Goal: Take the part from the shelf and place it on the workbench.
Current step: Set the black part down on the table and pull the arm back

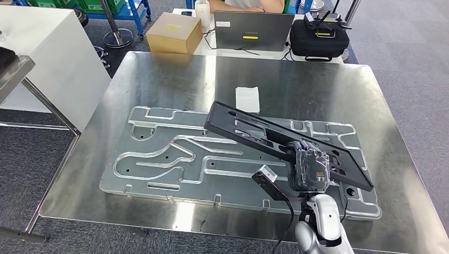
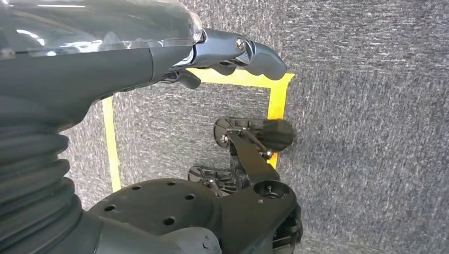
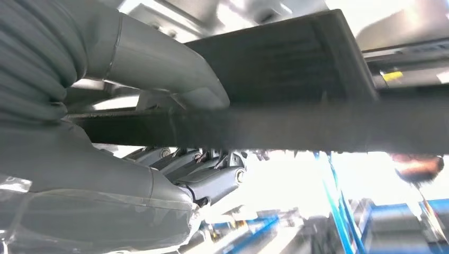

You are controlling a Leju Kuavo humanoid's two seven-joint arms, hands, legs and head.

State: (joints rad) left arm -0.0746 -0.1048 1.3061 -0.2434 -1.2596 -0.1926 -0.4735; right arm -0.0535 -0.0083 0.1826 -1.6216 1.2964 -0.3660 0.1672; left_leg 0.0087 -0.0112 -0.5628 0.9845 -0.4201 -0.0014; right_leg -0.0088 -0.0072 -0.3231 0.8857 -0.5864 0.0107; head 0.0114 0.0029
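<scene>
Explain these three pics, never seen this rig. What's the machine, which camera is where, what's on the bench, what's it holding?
It is a wheeled humanoid robot with two silver arms, each ending in a many-fingered robot hand.

The wide picture is from the robot's head, looking down at a steel workbench. On the bench lie a large machined aluminium plate with grooves and a small white paper slip. Beyond the bench sit a cardboard box, a laptop and a black case, with a person seated behind.

The right hand grips a long black flat part, tilted above the plate. The right wrist camera sits just behind that hand and shows the same part close up, between thumb and fingers.

The left wrist camera looks down at grey carpet with yellow tape; the left hand holds nothing, fingers open.
</scene>
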